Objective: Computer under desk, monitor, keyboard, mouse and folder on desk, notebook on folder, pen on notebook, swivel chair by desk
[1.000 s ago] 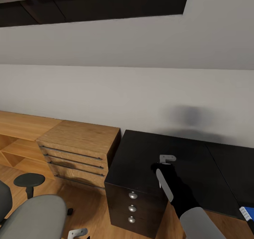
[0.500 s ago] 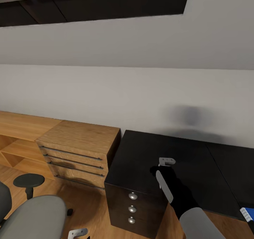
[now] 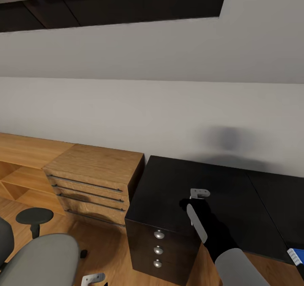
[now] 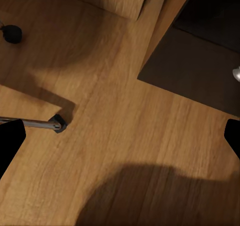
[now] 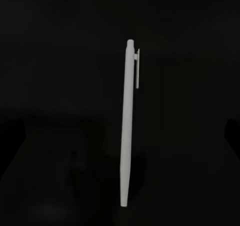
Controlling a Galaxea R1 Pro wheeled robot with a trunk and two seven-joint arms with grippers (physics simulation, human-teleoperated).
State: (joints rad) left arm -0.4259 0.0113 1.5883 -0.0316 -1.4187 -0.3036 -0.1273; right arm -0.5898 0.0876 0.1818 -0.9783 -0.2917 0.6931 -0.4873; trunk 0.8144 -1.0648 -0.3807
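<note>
Right wrist view, pen (image 5: 128, 121) lengthwise, upright

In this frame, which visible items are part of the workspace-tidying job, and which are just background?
Job items:
- desk, black
- pen, white, lying on the desk top
- swivel chair
- folder, blue corner at the frame edge

Background:
- wooden drawer cabinet
- wooden floor

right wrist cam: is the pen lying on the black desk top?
Yes. The white pen lies flat on the black desk, with dark desk surface all around it.
</note>
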